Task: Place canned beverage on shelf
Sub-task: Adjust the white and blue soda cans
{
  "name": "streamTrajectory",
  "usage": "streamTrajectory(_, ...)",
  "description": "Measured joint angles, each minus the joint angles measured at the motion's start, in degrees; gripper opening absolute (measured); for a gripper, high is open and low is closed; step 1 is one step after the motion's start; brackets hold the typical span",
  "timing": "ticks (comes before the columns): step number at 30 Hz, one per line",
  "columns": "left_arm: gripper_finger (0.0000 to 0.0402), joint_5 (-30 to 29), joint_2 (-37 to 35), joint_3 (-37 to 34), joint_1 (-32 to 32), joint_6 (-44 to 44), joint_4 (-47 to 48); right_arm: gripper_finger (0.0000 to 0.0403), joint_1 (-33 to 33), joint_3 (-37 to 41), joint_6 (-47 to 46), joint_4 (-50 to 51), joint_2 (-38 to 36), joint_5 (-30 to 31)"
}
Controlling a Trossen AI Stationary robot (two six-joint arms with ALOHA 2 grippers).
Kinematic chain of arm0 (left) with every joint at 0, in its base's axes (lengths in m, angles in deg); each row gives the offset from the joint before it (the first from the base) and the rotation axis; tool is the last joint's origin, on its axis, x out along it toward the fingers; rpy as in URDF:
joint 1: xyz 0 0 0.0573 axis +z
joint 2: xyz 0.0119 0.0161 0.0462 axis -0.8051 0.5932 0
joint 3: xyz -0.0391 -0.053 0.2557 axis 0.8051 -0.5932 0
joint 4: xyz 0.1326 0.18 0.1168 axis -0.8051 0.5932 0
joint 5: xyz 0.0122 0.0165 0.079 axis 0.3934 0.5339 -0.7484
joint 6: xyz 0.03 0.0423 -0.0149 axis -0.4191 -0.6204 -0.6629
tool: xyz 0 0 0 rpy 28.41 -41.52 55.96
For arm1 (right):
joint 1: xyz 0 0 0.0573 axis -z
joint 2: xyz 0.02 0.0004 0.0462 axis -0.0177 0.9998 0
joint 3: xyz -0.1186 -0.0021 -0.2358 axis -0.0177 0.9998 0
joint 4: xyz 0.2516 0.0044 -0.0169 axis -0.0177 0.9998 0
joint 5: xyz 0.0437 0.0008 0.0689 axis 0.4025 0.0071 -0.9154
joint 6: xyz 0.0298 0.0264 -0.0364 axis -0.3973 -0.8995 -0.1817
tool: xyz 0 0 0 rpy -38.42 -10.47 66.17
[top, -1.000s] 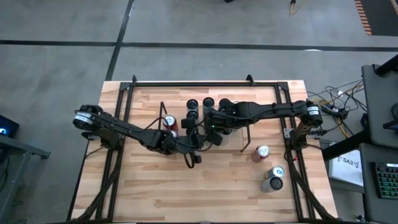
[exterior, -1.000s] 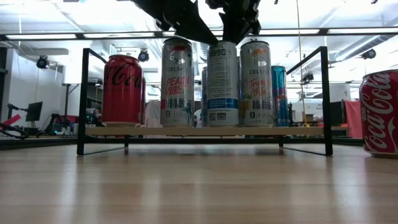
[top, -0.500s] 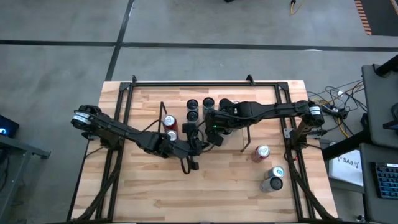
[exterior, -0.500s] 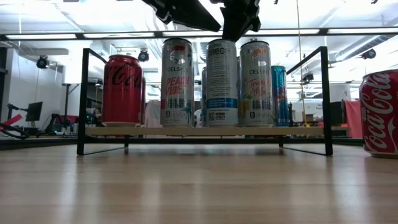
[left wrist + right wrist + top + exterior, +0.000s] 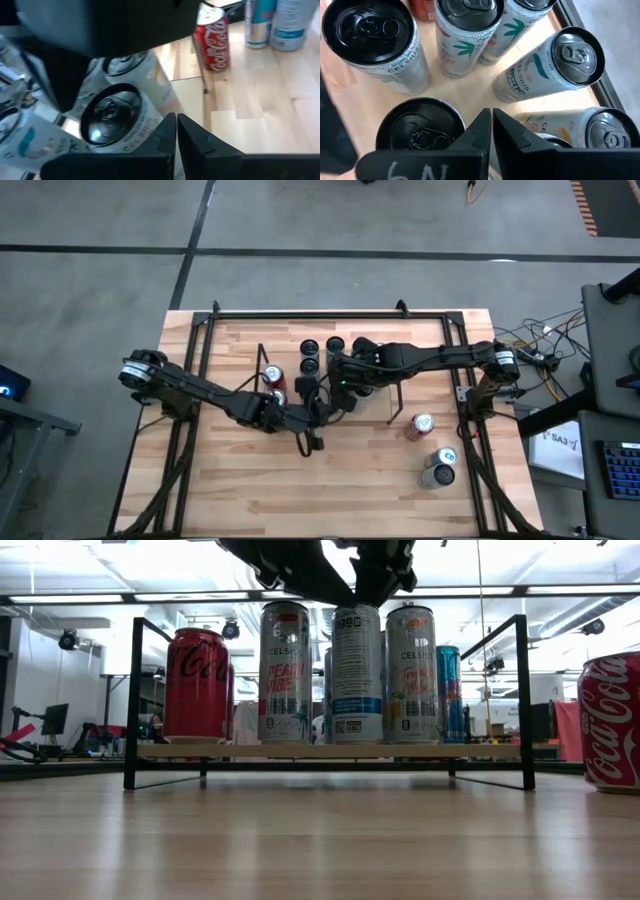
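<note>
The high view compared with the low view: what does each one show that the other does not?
Only the high view shows the two cans standing together on the table's right side, and both arm bases. Only the low view shows labels: the red Coca-Cola can and tall Celsius cans upright on the shelf. Both show the shelf, its cans, and another red can standing off the shelf.

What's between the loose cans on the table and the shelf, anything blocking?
Mainly clear table. Both shut grippers hover over the shelf: left gripper at its front, right gripper above the standing cans. The loose Coca-Cola can and two cans sit right of it, with the shelf's wire end frame on that side.
</note>
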Motion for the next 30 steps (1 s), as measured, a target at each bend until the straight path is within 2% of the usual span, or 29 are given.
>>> streamTrajectory(6, 0.0, -5.47, 0.02, 0.0, 0.12, 0.0, 0.83, 0.0009, -0.69, 0.0, -0.58, 0.39, 0.37, -2.1)
streamTrajectory(20, 0.0, -6.74, 0.04, 0.0, 0.03, 0.0, 1.2, 0.0009, -2.62, 0.0, -2.33, 1.57, -0.04, -2.5)
streamTrajectory(30, 0.0, -7.61, -0.17, 0.0, -1.64, -1.17, 1.31, 0.0009, -2.86, 0.0, -1.48, 0.93, -1.53, -0.59)
